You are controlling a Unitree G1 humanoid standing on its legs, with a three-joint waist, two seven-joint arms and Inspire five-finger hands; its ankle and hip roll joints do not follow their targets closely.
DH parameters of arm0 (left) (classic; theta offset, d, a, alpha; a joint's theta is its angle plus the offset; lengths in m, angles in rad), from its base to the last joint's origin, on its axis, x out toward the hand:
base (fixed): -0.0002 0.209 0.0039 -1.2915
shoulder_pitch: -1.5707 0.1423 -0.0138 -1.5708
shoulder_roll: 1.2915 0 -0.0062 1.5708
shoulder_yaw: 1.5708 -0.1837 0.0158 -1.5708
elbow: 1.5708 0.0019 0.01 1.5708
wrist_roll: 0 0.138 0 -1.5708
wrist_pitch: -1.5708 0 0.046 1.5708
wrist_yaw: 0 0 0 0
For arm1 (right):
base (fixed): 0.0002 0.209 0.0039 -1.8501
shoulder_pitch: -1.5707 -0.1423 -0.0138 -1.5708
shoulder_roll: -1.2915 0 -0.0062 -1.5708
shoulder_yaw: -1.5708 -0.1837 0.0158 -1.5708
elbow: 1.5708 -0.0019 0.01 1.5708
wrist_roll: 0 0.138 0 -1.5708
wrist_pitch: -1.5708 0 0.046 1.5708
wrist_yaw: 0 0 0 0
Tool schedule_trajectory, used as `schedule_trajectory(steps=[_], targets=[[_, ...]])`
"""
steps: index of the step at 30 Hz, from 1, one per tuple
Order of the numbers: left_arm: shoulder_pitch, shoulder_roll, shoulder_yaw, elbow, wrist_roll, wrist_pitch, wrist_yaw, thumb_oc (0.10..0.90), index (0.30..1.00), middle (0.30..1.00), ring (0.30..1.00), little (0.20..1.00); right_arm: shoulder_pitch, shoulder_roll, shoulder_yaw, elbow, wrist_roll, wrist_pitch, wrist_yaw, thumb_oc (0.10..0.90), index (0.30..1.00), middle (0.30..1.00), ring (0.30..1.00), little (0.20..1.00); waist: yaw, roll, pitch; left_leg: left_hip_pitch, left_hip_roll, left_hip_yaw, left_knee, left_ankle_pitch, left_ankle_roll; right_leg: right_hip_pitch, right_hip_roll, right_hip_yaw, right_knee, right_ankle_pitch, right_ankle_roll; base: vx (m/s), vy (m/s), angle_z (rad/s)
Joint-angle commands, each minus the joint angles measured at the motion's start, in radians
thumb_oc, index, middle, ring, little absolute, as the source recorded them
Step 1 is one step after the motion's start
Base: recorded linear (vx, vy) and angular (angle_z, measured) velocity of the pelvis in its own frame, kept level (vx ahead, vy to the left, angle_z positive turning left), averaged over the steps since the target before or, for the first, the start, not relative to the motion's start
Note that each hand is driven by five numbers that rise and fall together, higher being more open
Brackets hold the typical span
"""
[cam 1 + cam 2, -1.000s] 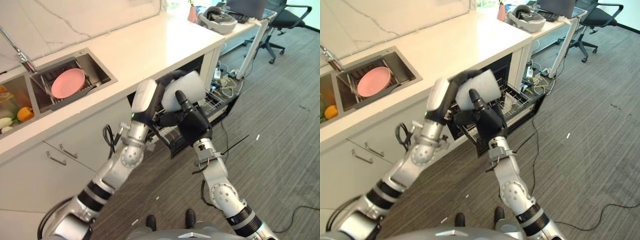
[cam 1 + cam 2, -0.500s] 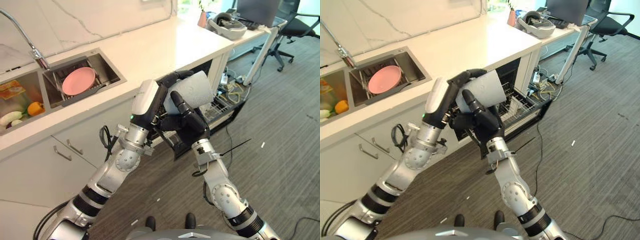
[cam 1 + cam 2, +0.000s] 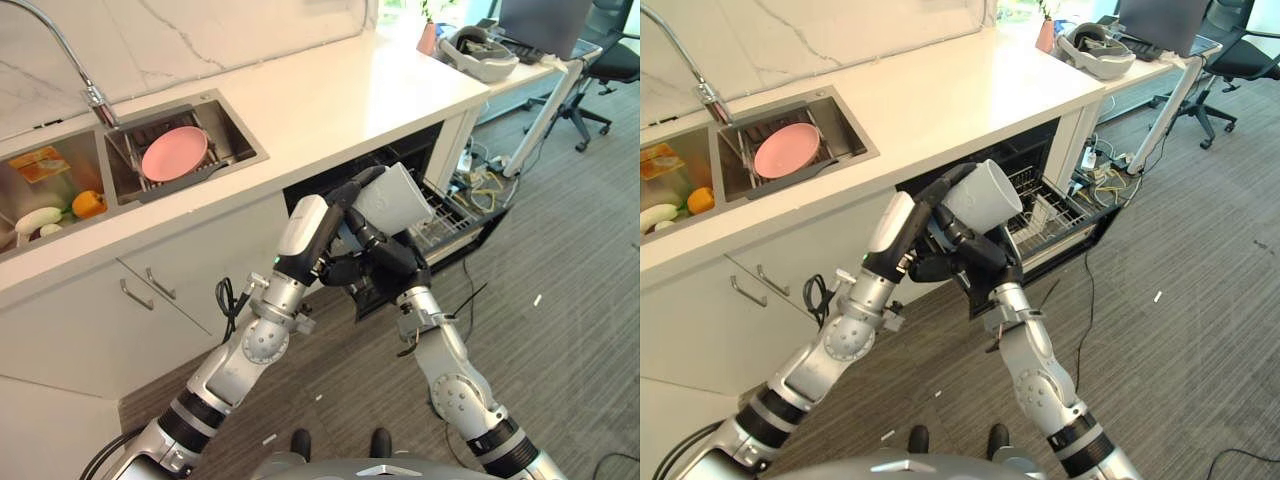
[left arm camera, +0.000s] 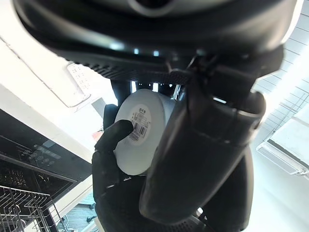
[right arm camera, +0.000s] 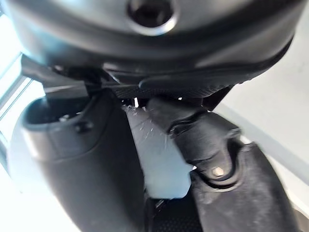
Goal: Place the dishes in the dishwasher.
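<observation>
A white cup (image 3: 397, 196) is held tilted in the air in front of the open dishwasher (image 3: 440, 190), just above its pulled-out wire rack (image 3: 1055, 215). My left hand (image 3: 345, 196) curls over the cup from the counter side. My right hand (image 3: 388, 262) grips it from below, with a finger up along its wall. The left wrist view shows the cup's round base (image 4: 140, 129) with a dark finger of the right hand (image 4: 108, 159) on it. A pink plate (image 3: 173, 152) leans in the sink (image 3: 235, 135).
The white counter (image 3: 330, 95) runs above the dishwasher, with a faucet (image 3: 95, 98) by the sink. Vegetables and an orange fruit (image 3: 88, 203) lie in the left basin. A headset (image 3: 480, 55) rests at the counter's far end. An office chair (image 3: 1240, 60) stands on the carpet beyond.
The camera has shifted. Both hands keep hold of the cup, which has turned more upright and come down closer to the dishwasher's open rack.
</observation>
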Motion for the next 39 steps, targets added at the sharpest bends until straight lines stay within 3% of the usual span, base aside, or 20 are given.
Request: schedule_trajectory(steps=[1,7,10,22,25,27,28,31,39], targets=[[0.055,0.076,0.077,0.066,0.008,0.04,0.061,0.8,0.9,0.9,0.9,0.9,-0.146,0.048,-0.332,-0.133,-0.062,-0.203,-0.038,0.4,0.3,0.3,0.3,0.3,-0.003,-0.03,-0.066,0.007,0.034,0.048,0.011,-0.063,-0.058,0.074,-0.075,0.006,0.012,-0.146,0.097,0.0,-0.004,0.07],[0.171,0.077,0.211,0.156,-0.068,0.064,0.095,0.8,0.9,0.9,0.9,0.9,-0.164,-0.035,-0.403,-0.051,-0.159,-0.171,-0.106,0.4,0.3,0.3,0.3,0.3,0.02,-0.03,-0.06,-0.003,0.03,0.036,0.011,-0.057,-0.058,0.073,-0.076,-0.012,0.012,-0.145,0.097,0.0,-0.002,0.07],[0.253,0.081,0.297,0.165,-0.114,0.072,0.098,0.8,0.9,0.9,0.9,0.9,-0.175,-0.117,-0.44,0.016,-0.231,-0.13,-0.13,0.4,0.3,0.3,0.3,0.3,0.04,-0.035,-0.055,-0.008,0.029,0.032,0.011,-0.053,-0.06,0.074,-0.077,-0.025,0.012,-0.144,0.099,0.0,-0.002,0.05],[0.311,0.08,0.365,0.231,-0.143,0.102,0.095,0.8,0.9,0.9,0.9,0.9,-0.212,-0.353,-0.51,0.193,-0.552,-0.005,-0.208,0.4,0.3,0.3,0.3,0.3,0.081,-0.068,-0.052,-0.031,0.019,-0.008,0.011,-0.045,-0.066,0.085,-0.08,-0.084,0.012,-0.145,0.105,0.01,0.004,0.11],[0.316,0.08,0.369,0.234,-0.142,0.106,0.09,0.8,0.9,0.9,0.9,0.9,-0.213,-0.383,-0.505,0.225,-0.577,0.018,-0.199,0.4,0.3,0.3,0.3,0.3,0.085,-0.075,-0.052,-0.033,0.017,-0.013,0.011,-0.044,-0.067,0.087,-0.081,-0.091,0.012,-0.145,0.105,0.0,0.008,0.1],[0.318,0.081,0.37,0.238,-0.142,0.109,0.088,0.8,0.9,0.9,0.9,0.9,-0.223,-0.398,-0.494,0.247,-0.594,0.029,-0.195,0.4,0.3,0.3,0.3,0.3,0.088,-0.078,-0.052,-0.033,0.016,-0.014,0.011,-0.043,-0.066,0.088,-0.081,-0.093,0.012,-0.145,0.106,0.0,0.002,0.11],[0.324,0.083,0.359,0.271,-0.146,0.118,0.071,0.8,0.9,0.9,0.9,0.9,-0.258,-0.478,-0.442,0.314,-0.7,0.075,-0.172,0.4,0.3,0.3,0.3,0.3,0.095,-0.091,-0.051,-0.034,0.015,-0.015,0.011,-0.042,-0.066,0.088,-0.079,-0.094,0.012,-0.144,0.105,-0.01,-0.002,0.04],[0.33,0.081,0.352,0.311,-0.144,0.133,0.057,0.8,0.9,0.9,0.9,0.9,-0.301,-0.521,-0.4,0.337,-0.761,0.1,-0.159,0.4,0.3,0.3,0.3,0.3,0.094,-0.097,-0.044,-0.036,0.018,-0.011,0.011,-0.038,-0.067,0.085,-0.077,-0.088,0.012,-0.143,0.102,-0.01,0.003,0.07],[0.315,0.044,0.269,0.55,-0.166,0.159,0.02,0.8,0.9,0.9,0.9,0.9,-0.491,-0.555,-0.218,0.531,-0.876,0.148,-0.126,0.4,0.3,0.3,0.3,0.3,0.108,-0.096,-0.028,-0.039,0.014,-0.001,0.011,-0.035,-0.057,0.081,-0.085,-0.084,0.012,-0.134,0.107,-0.01,0.01,-0.02]])
